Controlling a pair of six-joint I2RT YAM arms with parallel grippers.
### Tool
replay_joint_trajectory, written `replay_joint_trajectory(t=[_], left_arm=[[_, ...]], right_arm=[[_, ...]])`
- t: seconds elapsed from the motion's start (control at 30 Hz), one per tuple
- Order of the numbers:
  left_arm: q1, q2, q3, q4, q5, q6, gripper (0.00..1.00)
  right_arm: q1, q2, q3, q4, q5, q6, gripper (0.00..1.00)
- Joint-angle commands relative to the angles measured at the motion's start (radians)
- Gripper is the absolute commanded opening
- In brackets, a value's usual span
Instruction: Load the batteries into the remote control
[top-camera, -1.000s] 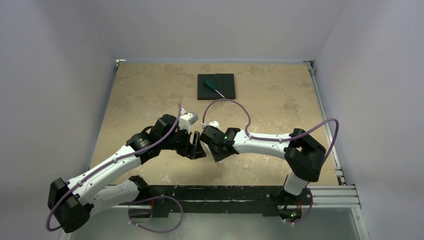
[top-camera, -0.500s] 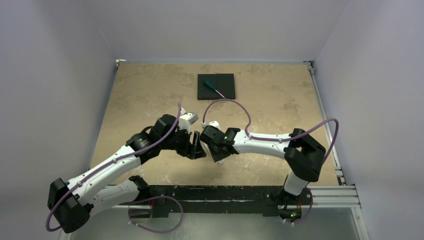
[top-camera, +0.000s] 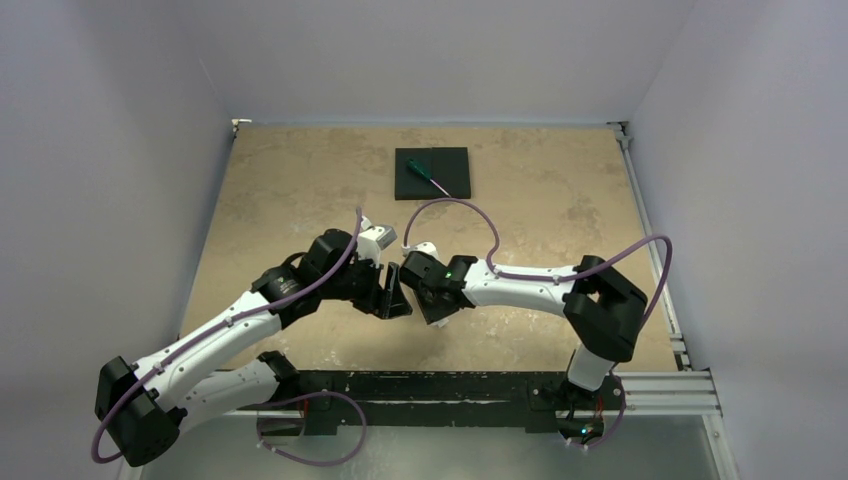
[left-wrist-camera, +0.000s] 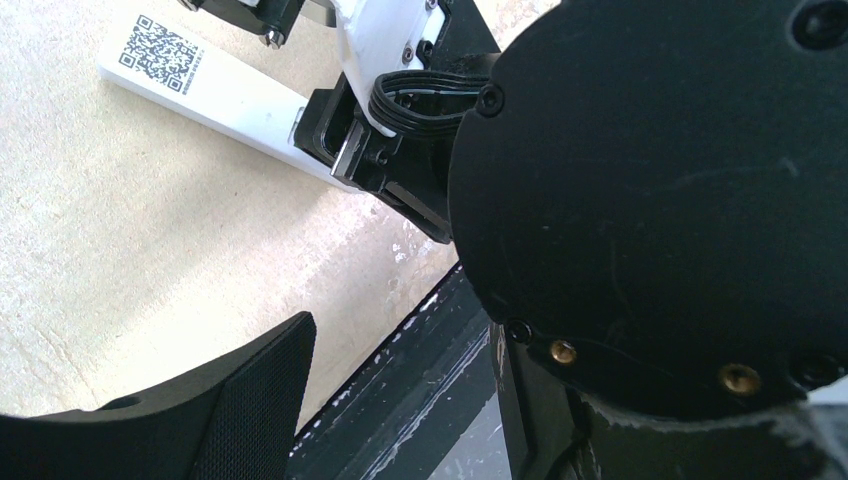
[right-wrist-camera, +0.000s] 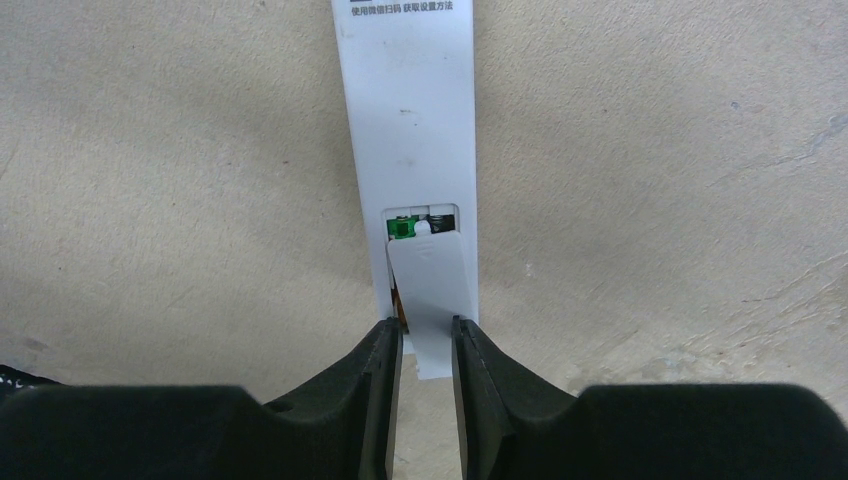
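Pale lilac walls are boxing in my mottled tan stone-look desk. Mid-desk, the left end effector is partly open and empty. Beside it, the right end effector is pinching a flat white cover strip, tilted over the slim white rectangular remote control, which is lying face-down.

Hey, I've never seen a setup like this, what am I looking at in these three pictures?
A left arm and a right arm, both robotic, bolted to a table. One picture looks down from above; the other two come from cameras on each wrist. On the table lie a black pad with a green screwdriver and a white remote, face down. The right pincer grips the small battery cover, askew over the open compartment. The left pincer beside it looks open, holding nothing.
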Motion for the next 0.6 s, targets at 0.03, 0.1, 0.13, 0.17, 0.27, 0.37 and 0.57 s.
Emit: replay_joint_trajectory(t=[0.03,0.1,0.13,0.17,0.27,0.37,0.57], left_arm=[[-0.007,0.001,-0.002,0.036,-0.005,0.017,0.64],[-0.007,0.001,-0.003,0.035,-0.004,0.017,0.64],[-0.007,0.001,-0.002,0.035,-0.004,0.017,0.64],[-0.006,0.001,-0.003,0.035,-0.005,0.017,0.64],[-0.006,0.001,-0.002,0.035,-0.005,0.017,0.64],[-0.007,0.001,-0.002,0.035,-0.004,0.017,0.64],[-0.007,0.001,-0.002,0.037,-0.004,0.017,0.64]], right_arm=[[0.026,0.009,0.046,0.052,-0.004,0.031,0.32],[0.026,0.012,0.051,0.053,-0.004,0.034,0.32],[0.026,0.015,0.054,0.055,-0.005,0.035,0.32],[0.026,0.018,0.057,0.054,-0.006,0.036,0.32],[0.026,0.023,0.066,0.054,-0.007,0.038,0.32],[0.026,0.026,0.073,0.051,-0.005,0.039,0.33],[0.026,0.035,0.083,0.045,-0.006,0.041,0.33]])
